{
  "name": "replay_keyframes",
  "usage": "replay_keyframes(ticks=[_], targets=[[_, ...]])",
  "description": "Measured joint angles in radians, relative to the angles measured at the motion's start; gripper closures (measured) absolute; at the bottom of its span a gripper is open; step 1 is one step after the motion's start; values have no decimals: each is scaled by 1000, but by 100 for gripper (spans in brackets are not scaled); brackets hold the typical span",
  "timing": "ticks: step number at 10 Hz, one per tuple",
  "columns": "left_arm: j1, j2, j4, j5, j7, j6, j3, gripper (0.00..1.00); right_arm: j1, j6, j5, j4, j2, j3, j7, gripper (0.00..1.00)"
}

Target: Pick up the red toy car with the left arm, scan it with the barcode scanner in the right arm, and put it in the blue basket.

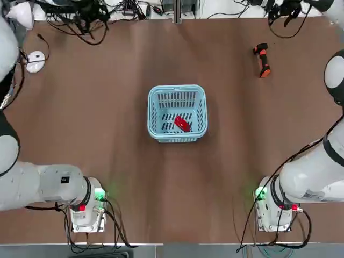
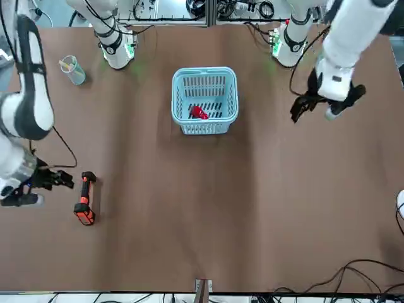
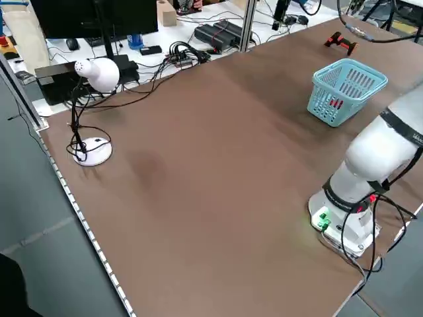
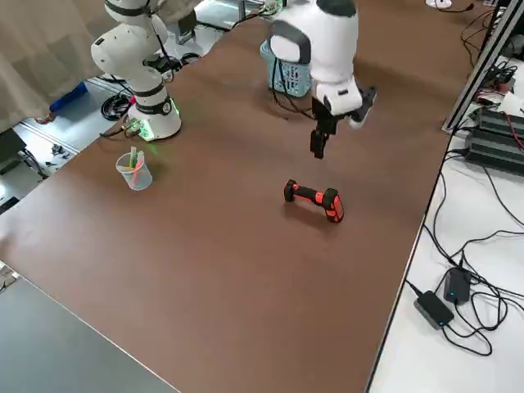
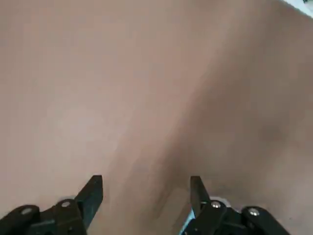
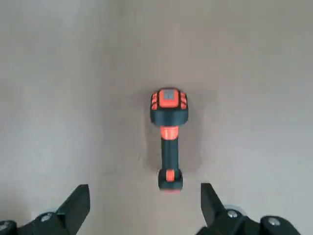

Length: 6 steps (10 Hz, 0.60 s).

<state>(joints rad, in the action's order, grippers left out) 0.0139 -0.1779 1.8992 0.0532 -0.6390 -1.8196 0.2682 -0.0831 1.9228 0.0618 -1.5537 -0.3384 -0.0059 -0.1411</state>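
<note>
From my station, the red toy car [image 1: 182, 124] lies inside the blue basket [image 1: 177, 136] mid-counter, so I judge only parking is left. Farther out, the barcode scanner [image 6: 167, 137] rests on the counter [image 1: 107, 118] beneath my right claw [image 6: 142, 208], fingers spread and empty; the left claw [image 2: 322, 101] hangs open too.

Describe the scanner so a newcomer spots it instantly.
Start at the blue basket in the middle of the brown table. The barcode scanner lies flat by itself towards the table's far right corner, seen from the robot. It is pistol-shaped, black with a bright orange head, unlike the red toy car inside the basket.
</note>
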Motion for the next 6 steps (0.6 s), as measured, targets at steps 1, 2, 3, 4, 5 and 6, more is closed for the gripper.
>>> replay_keyframes(ticks=[1,2,3,4,5,6], targets=[[0,-10,-38,2,95,60,-41,18,-1,-86,0,52,30,-2,30,0],[1,-9,-94,3,179,117,-78,17,-3,-154,0,86,67,-4,59,0],[1,-2,-155,4,262,160,-110,11,-4,-211,0,100,116,-5,72,0],[-1,13,-217,4,324,194,-126,7,-3,-250,0,102,168,-4,94,0],[-12,37,-276,2,371,226,-132,0,1,-268,0,101,209,0,138,0],[-32,66,-328,-9,414,261,-136,0,9,-278,0,100,235,7,177,0]])
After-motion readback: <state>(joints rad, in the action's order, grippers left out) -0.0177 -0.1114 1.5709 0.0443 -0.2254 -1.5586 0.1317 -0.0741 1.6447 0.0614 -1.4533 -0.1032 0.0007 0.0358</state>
